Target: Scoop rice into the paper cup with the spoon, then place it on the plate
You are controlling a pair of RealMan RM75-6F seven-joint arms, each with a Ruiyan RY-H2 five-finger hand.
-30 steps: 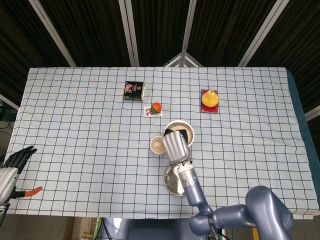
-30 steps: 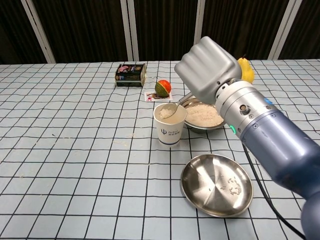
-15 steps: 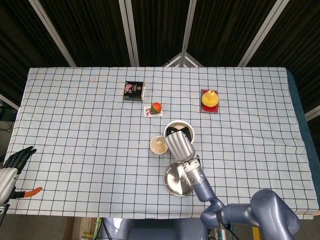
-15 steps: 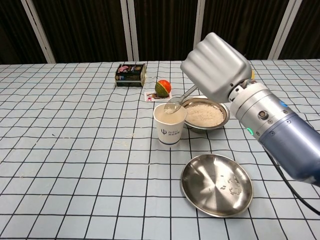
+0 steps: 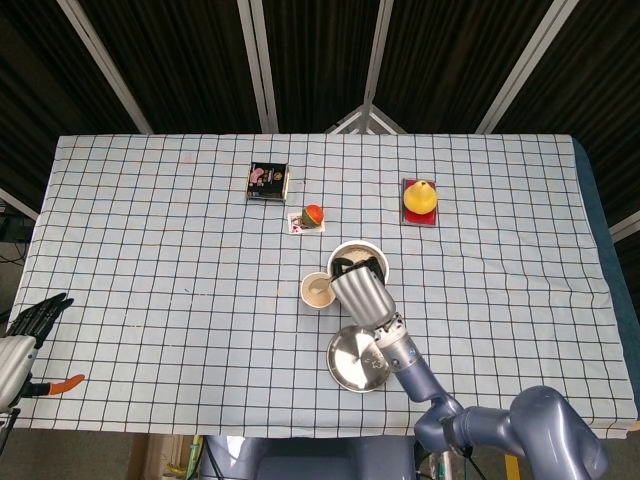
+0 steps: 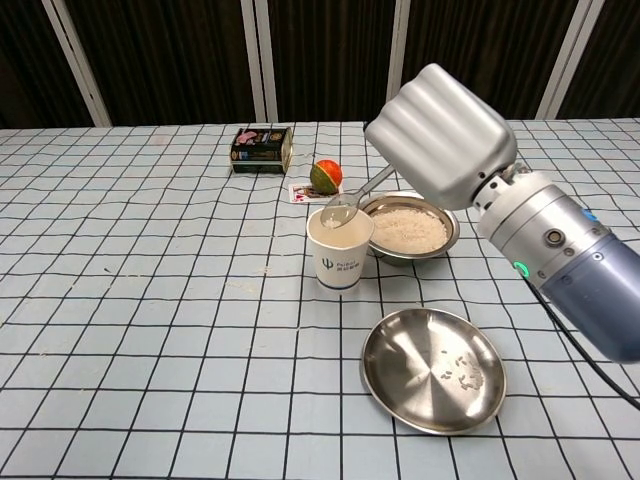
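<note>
A white paper cup (image 6: 340, 252) (image 5: 317, 290) holding rice stands left of a steel bowl of rice (image 6: 408, 226) (image 5: 359, 259). My right hand (image 6: 440, 135) (image 5: 360, 290) grips a metal spoon (image 6: 347, 206); its tilted bowl hovers just over the cup's mouth. An empty steel plate (image 6: 432, 368) (image 5: 358, 361) with a few rice grains lies nearer me, below that hand. My left hand (image 5: 32, 315) hangs off the table's left edge, holding nothing, fingers apart.
A dark printed box (image 6: 261, 149), a red-green ball (image 6: 326, 176) on a card, and a yellow pear (image 5: 420, 197) on a red mat sit at the back. My left hand's orange thumb is near the left front edge.
My right hand has lifted and shifted right, tipping the spoon. Some rice is still in the spoon, and the spoon bowl now sits above the cup rim.
</note>
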